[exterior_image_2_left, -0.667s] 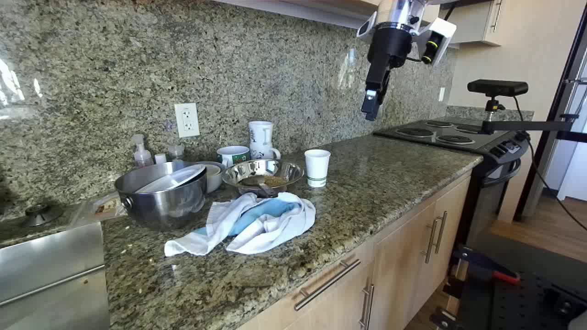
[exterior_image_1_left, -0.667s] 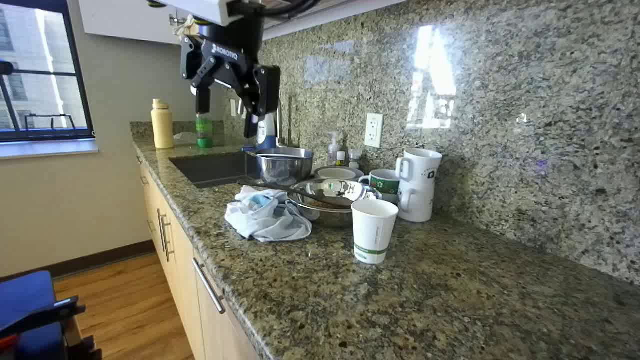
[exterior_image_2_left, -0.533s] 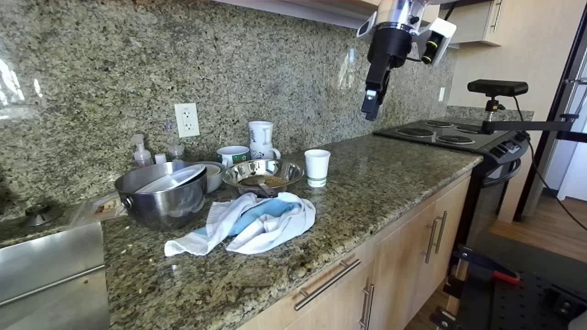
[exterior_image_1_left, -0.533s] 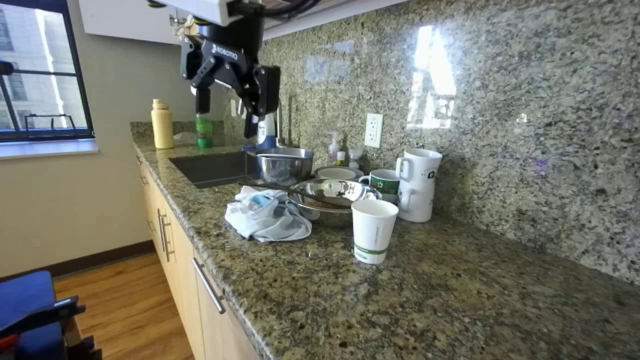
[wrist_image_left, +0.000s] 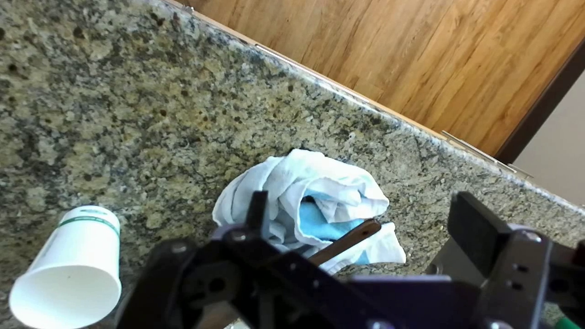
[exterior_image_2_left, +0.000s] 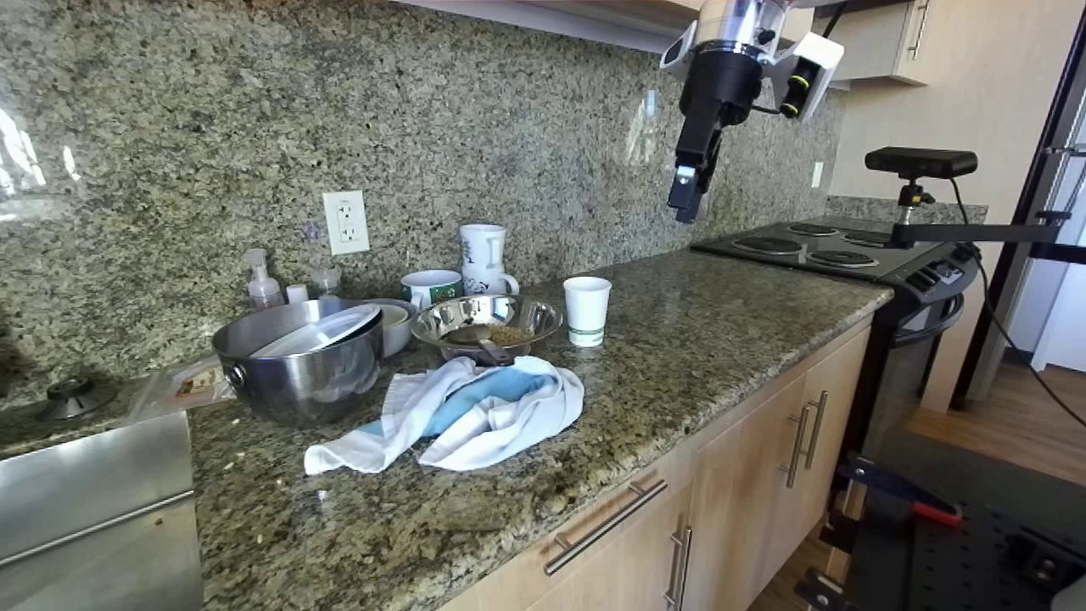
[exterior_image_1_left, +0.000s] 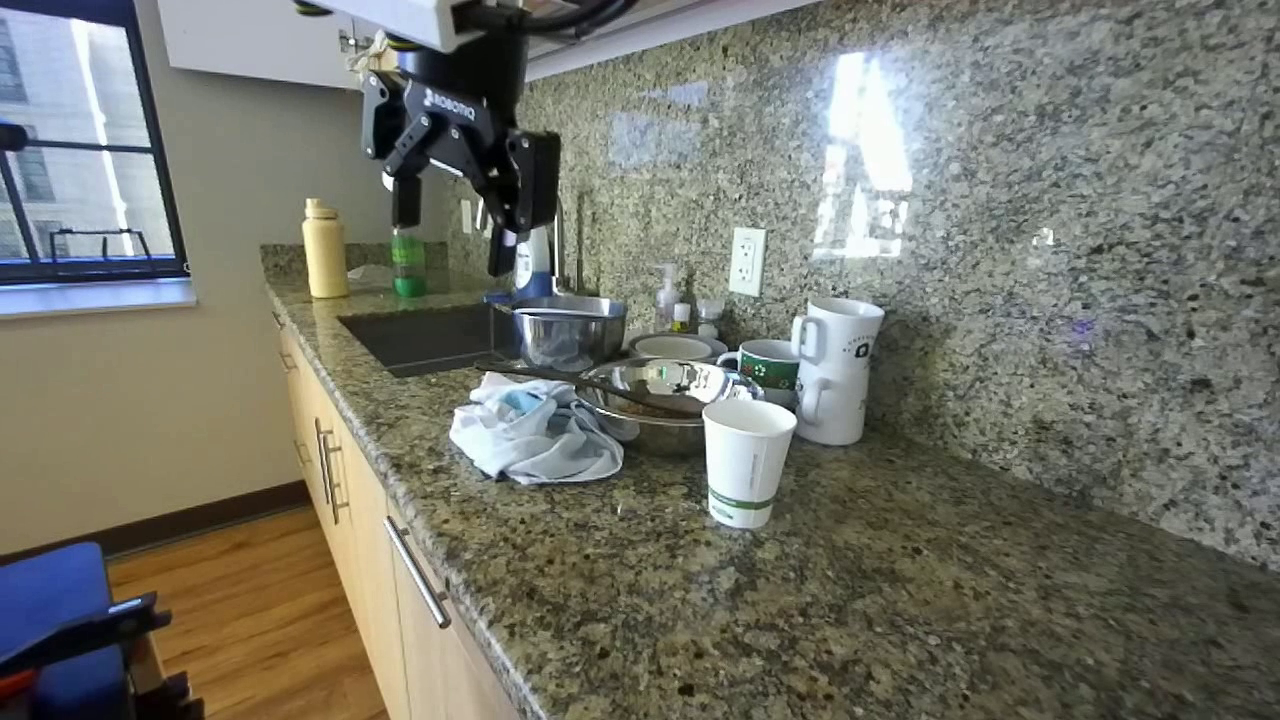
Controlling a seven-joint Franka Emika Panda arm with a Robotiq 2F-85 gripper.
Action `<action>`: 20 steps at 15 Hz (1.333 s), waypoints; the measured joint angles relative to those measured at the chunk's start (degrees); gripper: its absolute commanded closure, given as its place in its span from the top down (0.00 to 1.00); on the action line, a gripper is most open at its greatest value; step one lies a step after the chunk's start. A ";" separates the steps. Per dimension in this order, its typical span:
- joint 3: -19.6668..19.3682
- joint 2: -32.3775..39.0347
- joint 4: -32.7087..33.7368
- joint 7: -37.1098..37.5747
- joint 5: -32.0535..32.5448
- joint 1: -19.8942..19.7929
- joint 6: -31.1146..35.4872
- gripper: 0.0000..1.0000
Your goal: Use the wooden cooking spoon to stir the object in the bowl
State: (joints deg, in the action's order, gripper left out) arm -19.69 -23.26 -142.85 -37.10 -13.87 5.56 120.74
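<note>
The wooden cooking spoon [exterior_image_1_left: 548,374] is slim and dark brown. It leans on the rim of the shallow shiny bowl [exterior_image_1_left: 655,432], its head among brown grainy contents and its handle jutting out over a cloth. The spoon [exterior_image_2_left: 493,350] and bowl [exterior_image_2_left: 533,319] also show in an exterior view. My gripper [exterior_image_1_left: 453,230] is open and empty, high above the counter and apart from both; it also shows in an exterior view [exterior_image_2_left: 685,204]. In the wrist view the handle end [wrist_image_left: 349,241] lies between the open fingers [wrist_image_left: 365,208], far below them; the gripper hides most of the bowl.
A white paper cup [exterior_image_1_left: 748,465] stands beside the bowl. A white and blue cloth [exterior_image_2_left: 501,416] lies in front of it. A steel pot [exterior_image_2_left: 310,373], stacked white mugs [exterior_image_1_left: 838,370] and a green mug [exterior_image_1_left: 768,362] stand close by. A sink [exterior_image_1_left: 430,340] and a stove [exterior_image_2_left: 802,246] flank the counter.
</note>
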 measured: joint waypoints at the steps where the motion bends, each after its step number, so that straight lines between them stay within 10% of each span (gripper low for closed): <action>1: 0.24 0.15 -0.01 0.00 -1.01 -0.12 0.33 1.00; 20: 7.73 19.37 0.18 -13.52 -45.18 -2.41 15.97 1.00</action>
State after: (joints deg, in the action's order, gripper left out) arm -11.96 -3.89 -142.67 -50.61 -59.04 3.15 136.71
